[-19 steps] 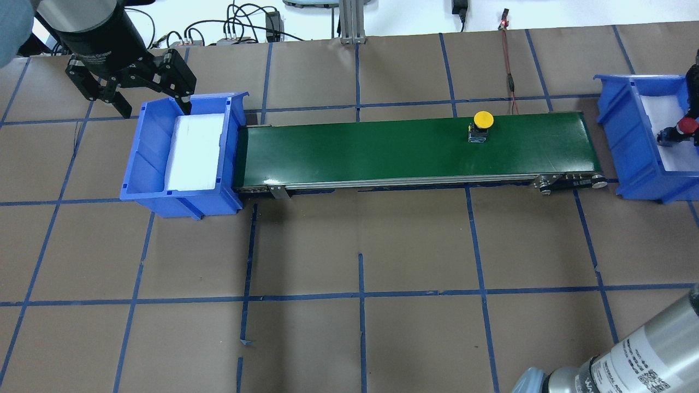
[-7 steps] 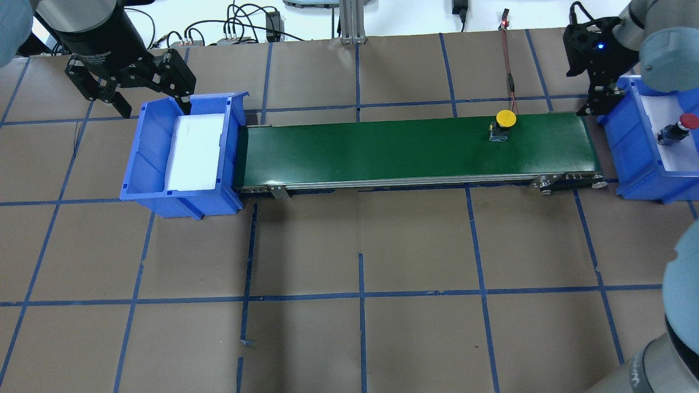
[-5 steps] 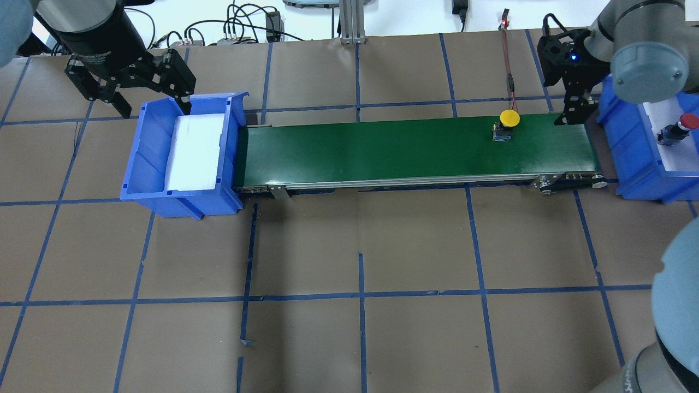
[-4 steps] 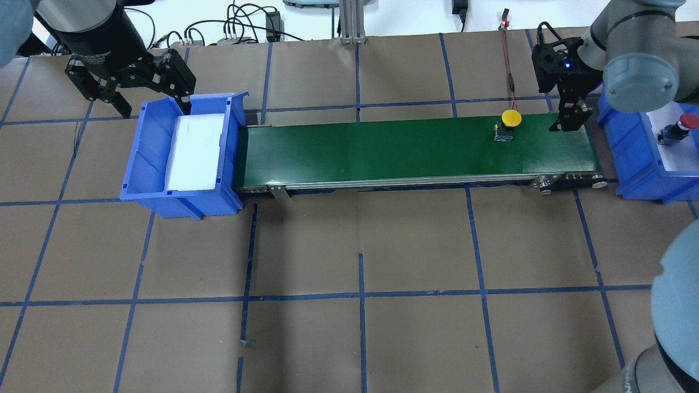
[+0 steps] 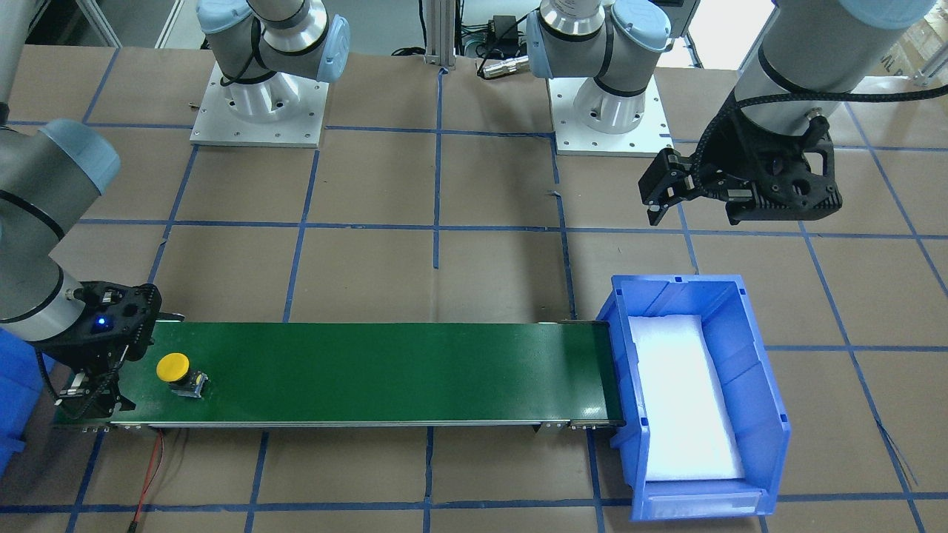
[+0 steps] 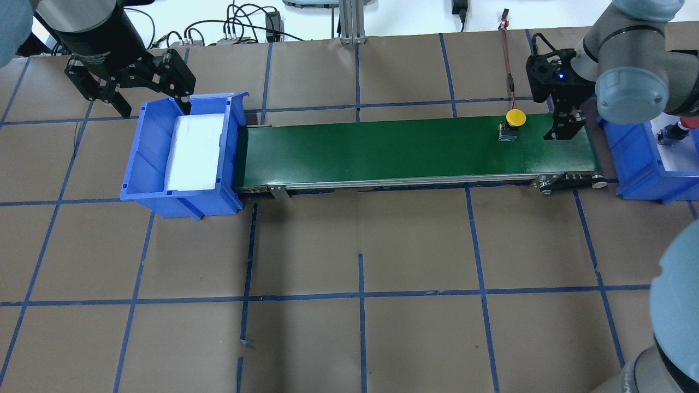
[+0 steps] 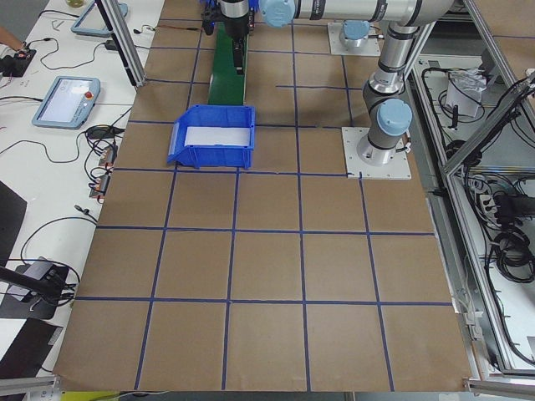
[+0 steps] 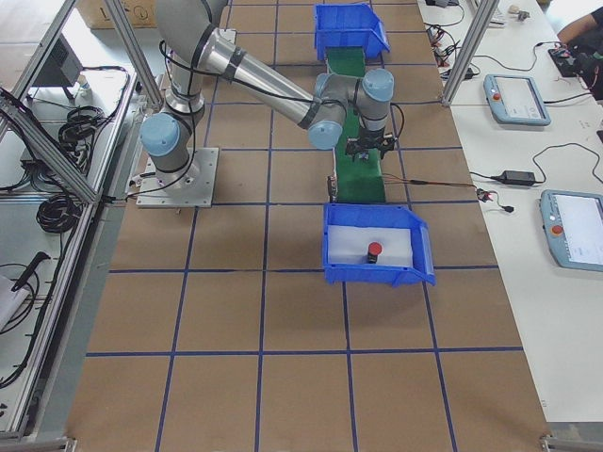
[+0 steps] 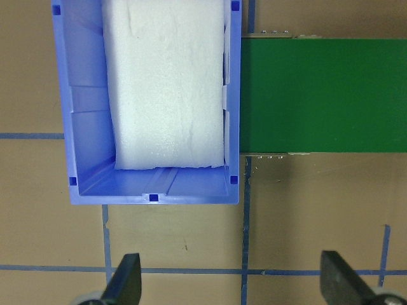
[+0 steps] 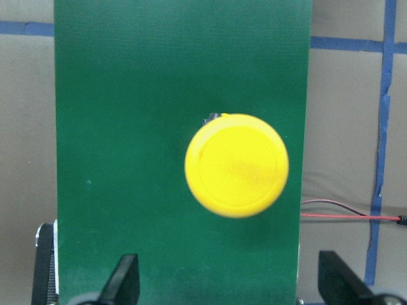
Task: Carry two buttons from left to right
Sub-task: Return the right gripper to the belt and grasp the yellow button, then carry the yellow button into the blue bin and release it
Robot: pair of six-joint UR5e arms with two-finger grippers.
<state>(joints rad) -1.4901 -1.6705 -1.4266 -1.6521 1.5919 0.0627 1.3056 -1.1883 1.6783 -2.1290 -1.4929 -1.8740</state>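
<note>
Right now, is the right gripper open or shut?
Open: in its wrist view the fingers of the right gripper stand far apart, wider than the yellow button, gripping nothing.

Taped brown table [image 6: 415, 240] carries conveyor [image 6: 382, 147], left bin [image 6: 144, 153], right bin [image 6: 633, 169].

Left end effector [image 9: 232, 281] and right [image 10: 230, 281] agape

silver-grey arms [image 5: 800, 52], pale blue joint caps [image 5: 74, 152], black jaws
</note>
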